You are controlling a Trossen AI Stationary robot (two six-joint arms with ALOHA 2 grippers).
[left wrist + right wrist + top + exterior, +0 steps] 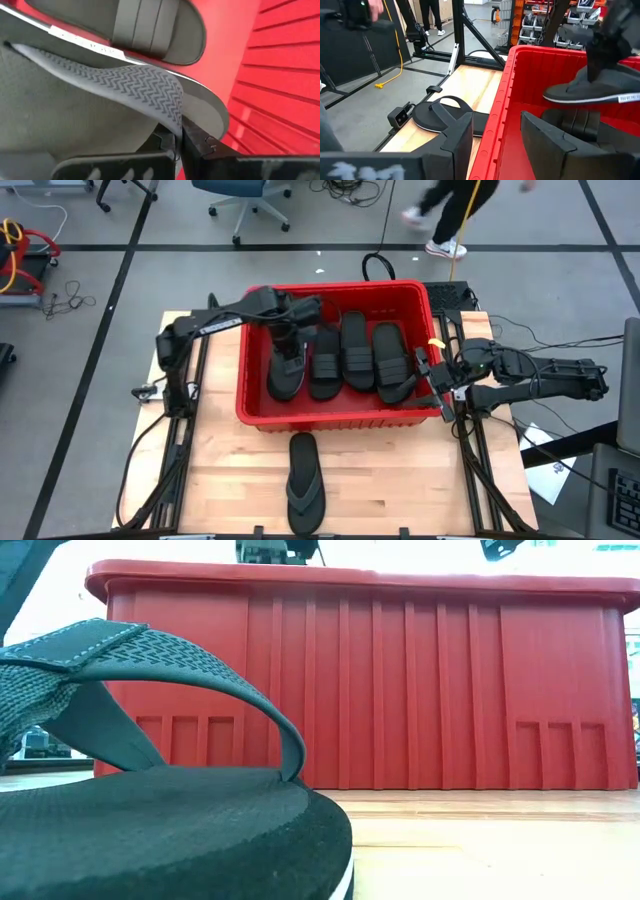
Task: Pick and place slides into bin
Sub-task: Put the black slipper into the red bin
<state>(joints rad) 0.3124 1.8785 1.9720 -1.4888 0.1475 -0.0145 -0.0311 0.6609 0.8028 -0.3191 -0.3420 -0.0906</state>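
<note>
My left gripper (290, 345) pinches a thong slide (286, 370) by its strap over the bin (340, 415), sole about level; right gripper (437, 380) waits, fingers spread.

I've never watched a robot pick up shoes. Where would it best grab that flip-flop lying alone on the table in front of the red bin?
Probably by the thong strap, coming down from above. On the lone flip-flop it arches clear of the flat sole, leaving a gap that a finger can slip under. The left gripper holds another sandal's strap that way.
</note>
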